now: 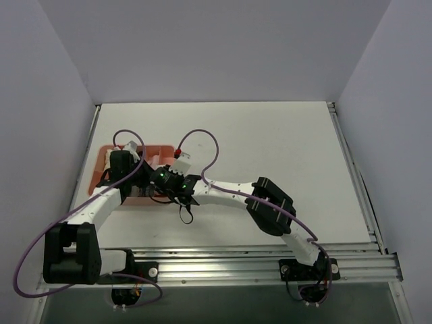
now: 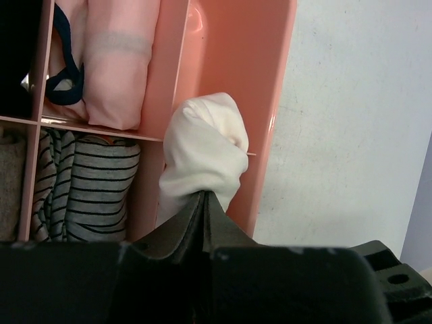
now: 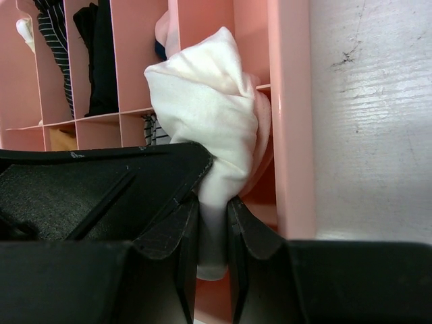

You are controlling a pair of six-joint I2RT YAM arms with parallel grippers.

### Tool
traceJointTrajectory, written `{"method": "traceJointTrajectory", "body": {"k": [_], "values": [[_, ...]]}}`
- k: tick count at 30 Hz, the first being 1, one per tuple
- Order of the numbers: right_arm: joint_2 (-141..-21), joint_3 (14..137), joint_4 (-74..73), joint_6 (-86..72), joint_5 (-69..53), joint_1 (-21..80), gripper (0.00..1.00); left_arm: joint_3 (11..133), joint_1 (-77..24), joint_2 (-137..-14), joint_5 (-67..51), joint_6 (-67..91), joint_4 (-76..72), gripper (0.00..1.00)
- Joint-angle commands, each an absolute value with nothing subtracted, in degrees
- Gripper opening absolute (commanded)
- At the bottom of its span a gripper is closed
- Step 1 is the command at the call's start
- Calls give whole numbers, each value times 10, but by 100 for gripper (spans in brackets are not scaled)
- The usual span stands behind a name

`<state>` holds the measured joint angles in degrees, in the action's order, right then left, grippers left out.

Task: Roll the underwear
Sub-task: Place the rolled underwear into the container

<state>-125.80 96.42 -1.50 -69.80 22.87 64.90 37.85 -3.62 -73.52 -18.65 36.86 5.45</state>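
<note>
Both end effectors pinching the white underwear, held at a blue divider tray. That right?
Not quite. The tray is pink, not blue; the left wrist view shows it plainly. The rest holds: the left end effector and the right end effector both pinch the white underwear at that tray.

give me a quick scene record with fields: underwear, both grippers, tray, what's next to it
underwear: white, bunched, at the compartment by the tray's outer wall
left gripper: shut on underwear
right gripper: shut on underwear
tray: pink, divided, on table
beside it: striped garment
diagonal compartment: pink garment
resting inside or lifted: cannot tell
</note>
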Motion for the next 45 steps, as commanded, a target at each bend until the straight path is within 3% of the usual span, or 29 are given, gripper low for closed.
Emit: {"method": "traceJointTrajectory", "body": {"k": [1, 15, 23, 29, 41, 45], "values": [[-1258, 944, -127, -670, 245, 646, 9, 371, -47, -741, -145, 357, 68, 11], [-1223, 955, -122, -603, 274, 657, 40, 364, -66, -761, -133, 351, 54, 10], [-1218, 962, -132, -586, 290, 663, 41, 361, -86, -771, -129, 351, 34, 9], [-1184, 935, -117, -570, 286, 664, 34, 361, -92, -772, -120, 348, 35, 8], [-1111, 864, -54, -532, 276, 650, 10, 371, -102, -782, -110, 342, 37, 8], [-1109, 856, -65, -530, 286, 635, 6, 377, -111, -784, -91, 334, 49, 8]]}}
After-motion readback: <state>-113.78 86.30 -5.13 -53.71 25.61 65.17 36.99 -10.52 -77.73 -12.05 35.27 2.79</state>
